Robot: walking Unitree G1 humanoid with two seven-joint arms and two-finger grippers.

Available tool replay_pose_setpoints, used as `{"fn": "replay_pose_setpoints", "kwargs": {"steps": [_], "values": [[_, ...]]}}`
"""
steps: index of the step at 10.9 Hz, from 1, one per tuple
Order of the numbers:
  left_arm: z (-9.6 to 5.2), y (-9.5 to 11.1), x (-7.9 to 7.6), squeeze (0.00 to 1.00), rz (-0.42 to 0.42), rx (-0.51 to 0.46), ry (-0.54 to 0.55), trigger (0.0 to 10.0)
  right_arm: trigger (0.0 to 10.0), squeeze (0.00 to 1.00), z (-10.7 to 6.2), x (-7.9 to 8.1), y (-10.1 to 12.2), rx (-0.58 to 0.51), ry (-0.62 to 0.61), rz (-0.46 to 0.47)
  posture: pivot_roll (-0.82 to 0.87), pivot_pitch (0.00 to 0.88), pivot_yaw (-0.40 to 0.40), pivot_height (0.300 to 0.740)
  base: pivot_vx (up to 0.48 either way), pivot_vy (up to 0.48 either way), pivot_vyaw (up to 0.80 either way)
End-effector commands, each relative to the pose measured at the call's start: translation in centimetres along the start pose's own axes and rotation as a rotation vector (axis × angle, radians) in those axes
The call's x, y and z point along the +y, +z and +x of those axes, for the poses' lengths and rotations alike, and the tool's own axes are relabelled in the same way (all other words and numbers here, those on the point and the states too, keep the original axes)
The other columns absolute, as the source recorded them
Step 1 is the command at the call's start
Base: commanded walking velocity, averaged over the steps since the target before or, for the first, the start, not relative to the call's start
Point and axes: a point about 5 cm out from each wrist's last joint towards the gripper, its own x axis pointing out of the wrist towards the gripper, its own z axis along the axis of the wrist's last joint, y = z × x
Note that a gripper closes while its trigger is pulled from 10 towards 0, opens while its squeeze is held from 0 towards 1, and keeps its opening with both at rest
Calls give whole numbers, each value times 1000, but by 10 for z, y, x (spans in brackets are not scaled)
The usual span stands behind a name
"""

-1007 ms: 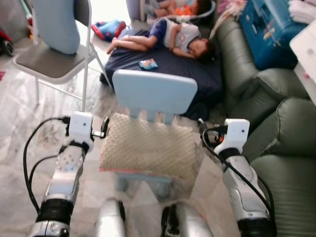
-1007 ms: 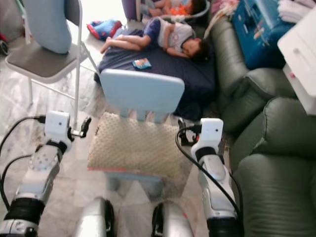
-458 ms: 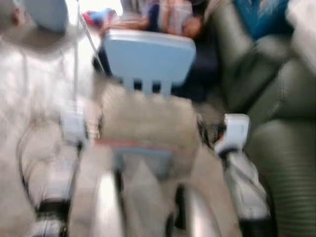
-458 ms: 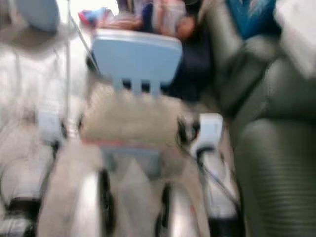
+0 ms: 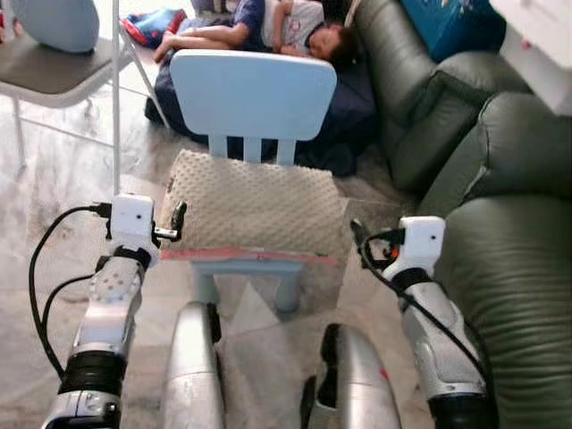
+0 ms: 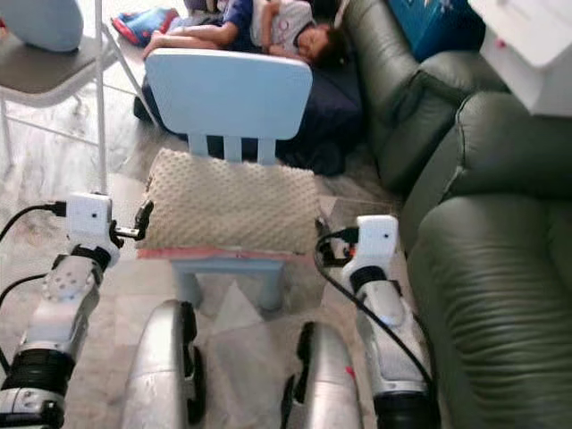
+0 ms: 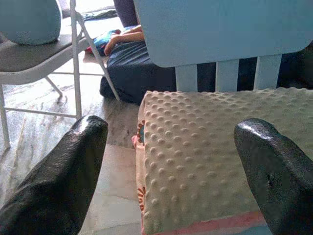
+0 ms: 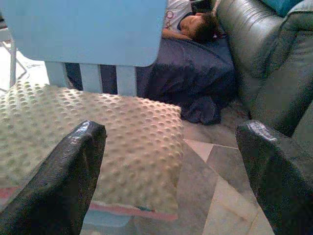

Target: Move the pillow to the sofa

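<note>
A beige dotted pillow (image 5: 255,206) lies flat on the seat of a small light blue child's chair (image 5: 253,89) right in front of me. My left gripper (image 5: 177,220) is open at the pillow's left edge, and in the left wrist view the pillow (image 7: 210,152) lies between its fingers (image 7: 68,171). My right gripper (image 5: 361,238) is open just off the pillow's right front corner, with that corner (image 8: 122,147) between its fingers (image 8: 58,181). Neither gripper holds the pillow. The dark green sofa (image 5: 509,268) stands along my right.
A person (image 5: 277,22) lies on a dark blue mattress (image 5: 349,107) behind the chair. A grey folding chair (image 5: 45,76) with a light blue cushion (image 5: 58,20) stands at the far left. A blue box (image 5: 447,22) and a white object (image 5: 541,40) sit on the sofa's far end.
The view has shifted closer and lower after a blurred moment, so chair and pillow sit higher in frame. Both grippers stay open at the pillow's sides.
</note>
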Motion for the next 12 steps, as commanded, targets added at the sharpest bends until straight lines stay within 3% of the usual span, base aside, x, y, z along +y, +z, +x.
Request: {"fn": "replay_pose_setpoints", "kwargs": {"steps": [1, 6, 12], "values": [[0, 2, 0, 0, 12, -12, -6, 10000, 10000, 0, 1, -1, 3, -8, 7, -4, -23, 173, -88, 610, 368, 0, 0], [0, 2, -2, 0, -7, -9, -7, 10000, 10000, 0, 2, 2, 2, -6, 24, 1, -24, 180, -87, 610, 356, 0, 495], [-2, -4, -18, 0, -30, 27, -94, 10000, 10000, 0, 3, -2, 3, -5, -2, 4, -24, 201, -88, 600, 0, 0, 0]]}}
